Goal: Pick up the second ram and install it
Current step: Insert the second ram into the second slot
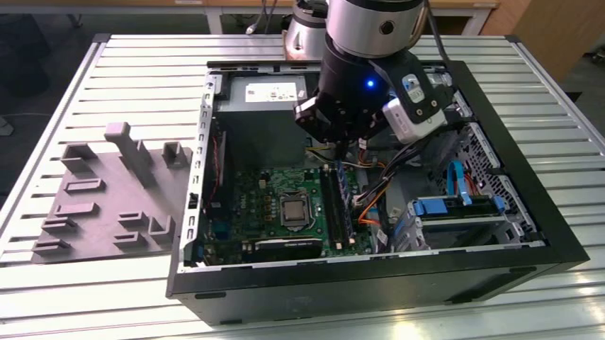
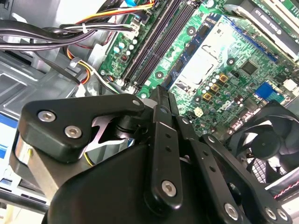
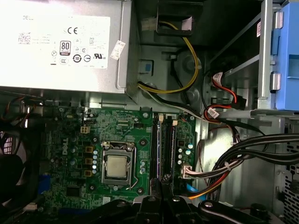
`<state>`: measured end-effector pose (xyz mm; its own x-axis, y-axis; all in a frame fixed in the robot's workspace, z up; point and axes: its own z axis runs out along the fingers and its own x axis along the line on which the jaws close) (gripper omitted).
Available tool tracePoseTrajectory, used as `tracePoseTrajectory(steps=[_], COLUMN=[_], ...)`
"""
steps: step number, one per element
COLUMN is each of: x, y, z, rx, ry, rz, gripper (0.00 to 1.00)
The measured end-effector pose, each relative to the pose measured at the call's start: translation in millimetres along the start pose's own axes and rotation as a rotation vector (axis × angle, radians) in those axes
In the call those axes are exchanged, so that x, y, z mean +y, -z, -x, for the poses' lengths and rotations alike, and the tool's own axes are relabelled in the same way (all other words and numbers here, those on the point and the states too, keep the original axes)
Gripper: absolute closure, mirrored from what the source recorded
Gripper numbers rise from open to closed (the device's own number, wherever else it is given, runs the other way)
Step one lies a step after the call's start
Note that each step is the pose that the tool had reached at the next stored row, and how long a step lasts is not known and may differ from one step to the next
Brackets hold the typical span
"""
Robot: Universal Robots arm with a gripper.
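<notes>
second ram [image 3: 160, 180] pinched edge-on in claw [image 2: 161, 98], above motherboard slots [image 3: 162, 140]

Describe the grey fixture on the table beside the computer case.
The fixture is a flat slab of matte grey, plastic-looking material. One tall upright post rises near its far edge, and low rectangular blocks dot the rest. It lies flat on the slatted metal table, at the exterior view's left of the open case; whether the two touch is unclear.

memory slots [image 3: 161, 148]: open above | cable bundle [image 3: 243, 156]: close beside | drive cage [image 1: 455, 212]: beyond cables
</notes>
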<state>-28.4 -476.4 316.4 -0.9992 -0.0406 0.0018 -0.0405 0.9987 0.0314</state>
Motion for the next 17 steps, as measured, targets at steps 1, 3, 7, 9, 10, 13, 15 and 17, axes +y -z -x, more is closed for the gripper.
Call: tracePoseTrajectory(steps=[1, 3, 7, 9, 10, 13, 15, 17], x=[0.0, -0.1, -0.1, -0.1, -0.2, -0.2, -0.2, -0.2], y=[-0.4, -1.4, -3.3, -3.9, -4.2, -4.7, -5.1, -5.6], z=[0.0, 0.0, 0.0, 0.0, 0.0, 0.0, 0.0, 0.0], rx=[0.0, -0.0001, -0.0001, 0.0, -0.0001, -0.0001, -0.0001, -0.0001], ry=[0.0, -0.001, -0.003, -0.003, -0.004, -0.004, -0.005, -0.005], rz=[0.0, 0.0, 0.0, -0.0001, -0.0001, -0.0001, -0.0001, 0.0], gripper=[0.88, 0.88, 0.88, 0.88, 0.88, 0.88, 0.88, 0.88])
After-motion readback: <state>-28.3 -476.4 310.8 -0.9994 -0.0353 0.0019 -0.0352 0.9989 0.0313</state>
